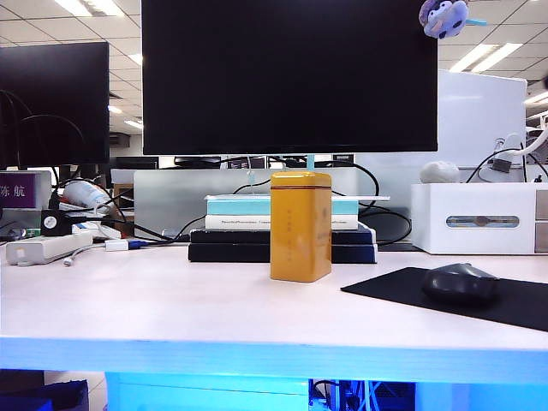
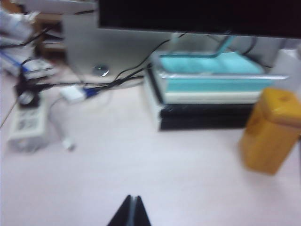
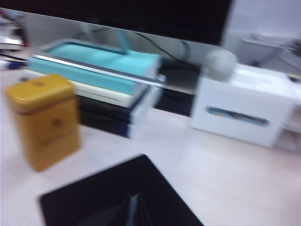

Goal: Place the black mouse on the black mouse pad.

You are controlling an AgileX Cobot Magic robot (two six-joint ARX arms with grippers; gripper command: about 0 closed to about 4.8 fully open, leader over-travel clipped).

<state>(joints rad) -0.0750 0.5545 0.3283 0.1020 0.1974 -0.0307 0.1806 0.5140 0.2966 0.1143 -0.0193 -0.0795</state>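
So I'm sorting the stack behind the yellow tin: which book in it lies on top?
The light teal book lies on top of the stack of books, above a white one and the dark ones at the bottom.

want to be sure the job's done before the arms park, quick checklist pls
1. black mouse on black mouse pad: ok, it sits on the mat's right part in the exterior view.
2. Mouse free of any grip: ok, neither end effector is near it there.
3. Left end effector shut and carrying nothing, over bare table: ok.
4. Right end effector shut, above the pad: ok, though blurred.
5. yellow tin upright, apart from the pad: ok.
6. Mouse in wrist views: cannot tell, it does not show.
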